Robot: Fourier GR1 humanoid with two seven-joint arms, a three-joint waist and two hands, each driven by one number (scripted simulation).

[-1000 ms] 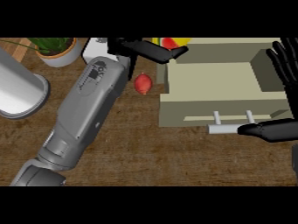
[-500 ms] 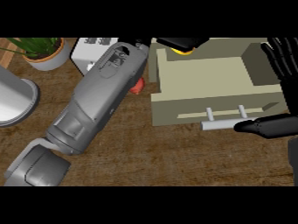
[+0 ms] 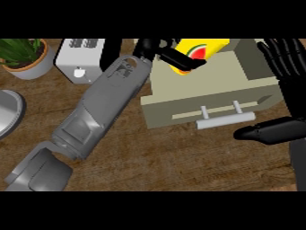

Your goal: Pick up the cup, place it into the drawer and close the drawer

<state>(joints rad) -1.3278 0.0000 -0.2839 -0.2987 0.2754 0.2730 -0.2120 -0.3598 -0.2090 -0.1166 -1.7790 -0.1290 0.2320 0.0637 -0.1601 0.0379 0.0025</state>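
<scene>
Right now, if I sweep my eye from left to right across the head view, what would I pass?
potted plant → white toaster → left hand, curled round the yellow cup → right hand, open at the right edge. The drawer spans beneath the cup, so it has no clear place.

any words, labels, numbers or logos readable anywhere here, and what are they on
No readable text anywhere.
cup: a red and green picture on its yellow side, no letters.
left forearm: a small dark mark, too blurred to read.
white toaster: no lettering visible.
</scene>
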